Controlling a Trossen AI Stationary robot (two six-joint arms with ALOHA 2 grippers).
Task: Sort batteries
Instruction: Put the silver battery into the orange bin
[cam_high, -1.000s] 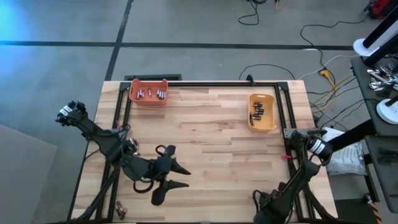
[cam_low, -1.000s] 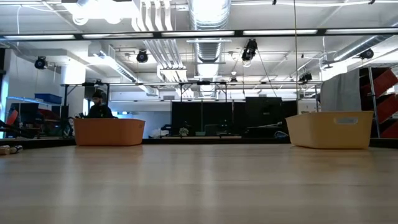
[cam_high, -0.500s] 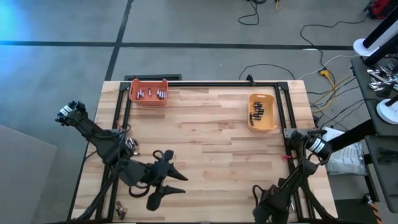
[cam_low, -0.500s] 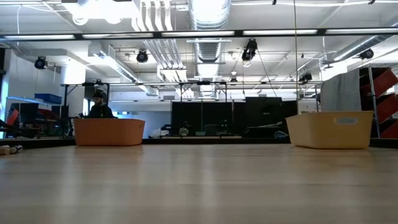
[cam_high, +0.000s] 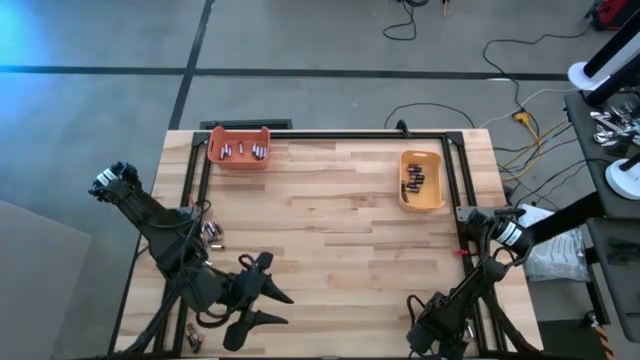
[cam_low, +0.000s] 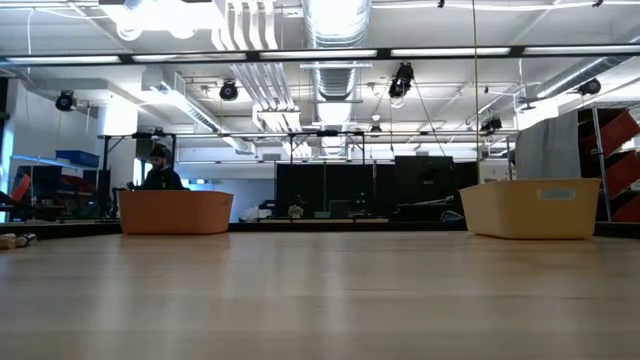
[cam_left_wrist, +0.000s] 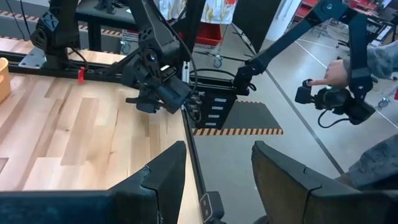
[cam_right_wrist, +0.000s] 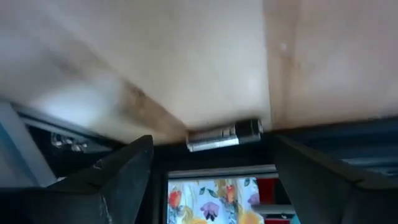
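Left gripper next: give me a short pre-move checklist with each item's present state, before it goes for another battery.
1. Left gripper empty: ok, fingers apart with nothing between them in the left wrist view.
2. Loose batteries within reach: ok, a small cluster lies on the table near the left edge, beside the left arm.
3. Orange bin in place: ok, at the far left corner with silvery batteries inside.
4. Yellow bin in place: ok, at the far right with dark batteries inside.
5. Right gripper out of the way: ok, open, low at the near right edge.
6. Type of each loose battery: cannot tell, too small.
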